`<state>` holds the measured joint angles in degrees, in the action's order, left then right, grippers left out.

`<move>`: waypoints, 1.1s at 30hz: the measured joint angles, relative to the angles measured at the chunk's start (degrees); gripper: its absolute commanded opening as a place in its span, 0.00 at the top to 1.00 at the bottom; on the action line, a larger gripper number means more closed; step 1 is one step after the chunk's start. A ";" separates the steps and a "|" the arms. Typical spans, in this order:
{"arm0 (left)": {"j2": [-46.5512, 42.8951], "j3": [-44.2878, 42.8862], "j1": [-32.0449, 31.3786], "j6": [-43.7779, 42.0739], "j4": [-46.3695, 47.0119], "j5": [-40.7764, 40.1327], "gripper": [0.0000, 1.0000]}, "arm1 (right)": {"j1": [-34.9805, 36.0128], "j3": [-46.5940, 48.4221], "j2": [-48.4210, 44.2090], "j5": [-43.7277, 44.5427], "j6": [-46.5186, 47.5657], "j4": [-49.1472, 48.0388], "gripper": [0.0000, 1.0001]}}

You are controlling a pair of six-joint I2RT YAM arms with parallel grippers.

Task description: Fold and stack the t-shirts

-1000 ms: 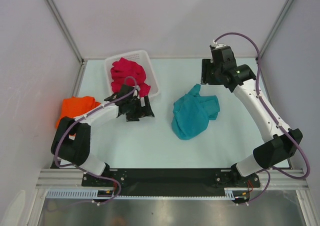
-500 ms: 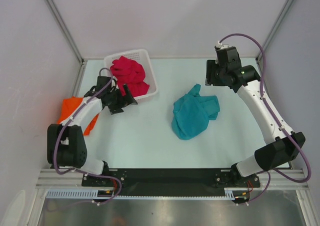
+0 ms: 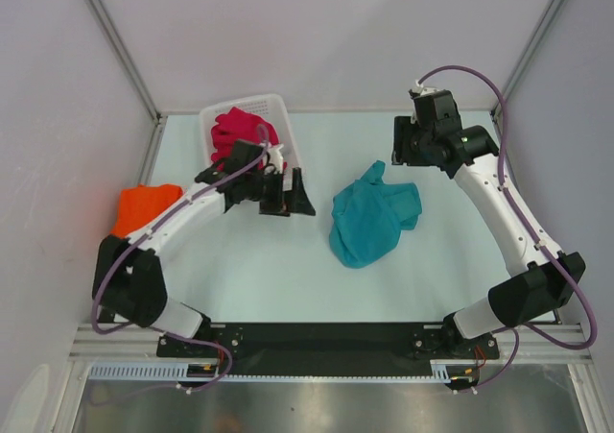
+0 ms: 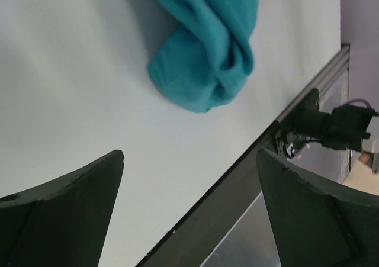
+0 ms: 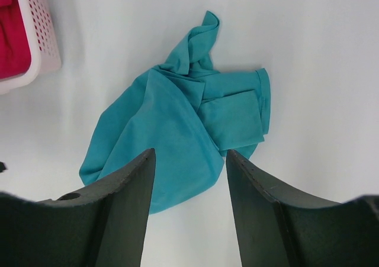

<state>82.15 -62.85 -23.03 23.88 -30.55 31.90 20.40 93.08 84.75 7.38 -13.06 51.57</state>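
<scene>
At the left edge of the counter [image 3: 288, 270], an orange t-shirt [image 3: 144, 205] is seen roughly folded. Further back, a pink t-shirt [image 3: 235, 131] is piled inside a white basket [image 3: 245, 104]. Just in front of the basket, the left tool [image 3: 291, 203] is held above the counter with its jaws spread wide and nothing between them. Near the middle, a teal t-shirt [image 3: 369, 222] lies crumpled on the counter, well apart from the other two. At the right, the right tool [image 5: 189, 154] is held over the teal t-shirt, jaws parted and empty, without touching the cloth.
</scene>
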 measured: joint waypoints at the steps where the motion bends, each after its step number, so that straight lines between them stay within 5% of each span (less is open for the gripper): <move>1: 1.51 -1.29 -1.53 -0.63 0.17 0.59 0.00 | 0.00 0.00 0.00 0.00 0.00 -0.02 0.44; 10: 17.86 -13.22 -12.81 -8.90 2.05 -0.63 0.00 | 0.04 -0.81 -0.04 0.31 0.00 0.07 0.44; 26: 47.04 -40.76 -12.31 -10.93 1.79 -9.33 0.00 | -0.79 -1.18 -1.33 1.64 1.33 0.52 0.44; 33: 51.87 -46.53 -7.65 -9.57 0.04 -12.17 0.00 | -1.86 -1.99 -2.49 1.73 1.73 0.66 0.44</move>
<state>134.02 -109.38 -30.68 14.31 -30.50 19.73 18.55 91.09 82.26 9.10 -11.33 52.23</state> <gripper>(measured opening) 0.996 0.558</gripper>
